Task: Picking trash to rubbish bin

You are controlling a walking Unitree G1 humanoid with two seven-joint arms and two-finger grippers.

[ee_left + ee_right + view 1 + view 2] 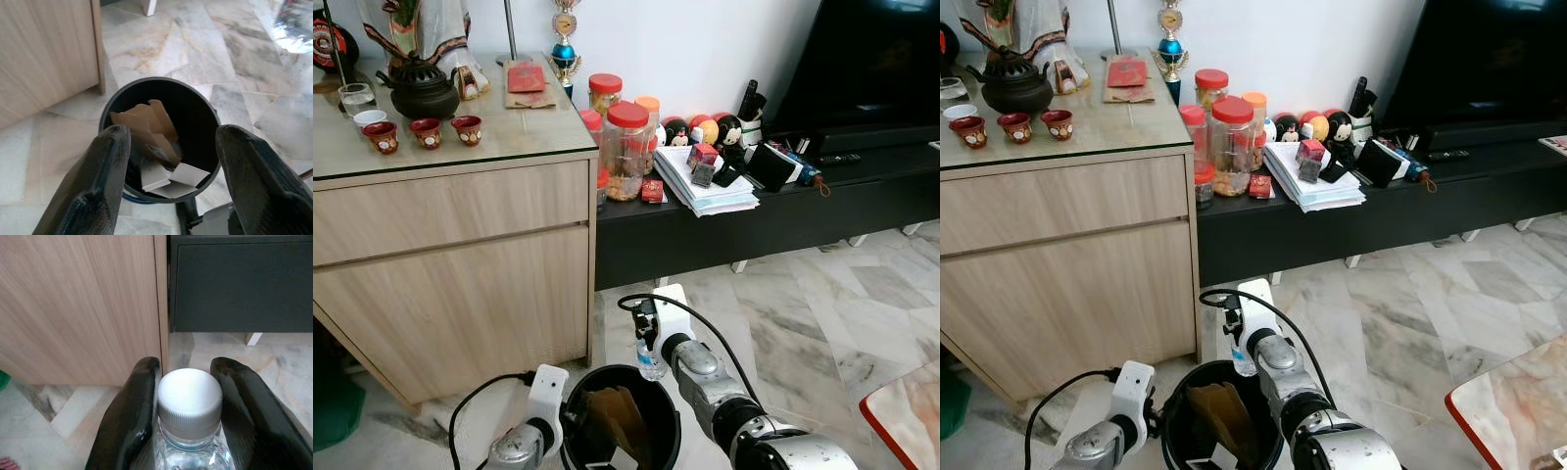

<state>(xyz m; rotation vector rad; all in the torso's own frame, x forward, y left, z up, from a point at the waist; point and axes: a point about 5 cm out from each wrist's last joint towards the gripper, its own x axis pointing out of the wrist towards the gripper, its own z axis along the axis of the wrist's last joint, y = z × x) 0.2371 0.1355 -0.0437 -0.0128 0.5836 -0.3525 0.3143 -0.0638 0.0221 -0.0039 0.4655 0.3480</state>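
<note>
right gripper (188, 396) fingers clamp bottle (650, 358) neck | bottle upright over bin (576, 406) rim | left gripper (168, 147) fingers spread, empty

My right gripper (188, 396) reaches forward on its silver arm, fingers (129, 416) closed tight around what they hold. My left gripper (171, 166) sits lower, its fingers (93, 181) spread wide apart.

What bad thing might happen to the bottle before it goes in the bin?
The right end effector pinches the clear plastic bottle only near its white cap, so it might slip. The bottle hangs at the far rim of the black rubbish bin, so if released now it may hit the rim and land on the marble floor.
</note>
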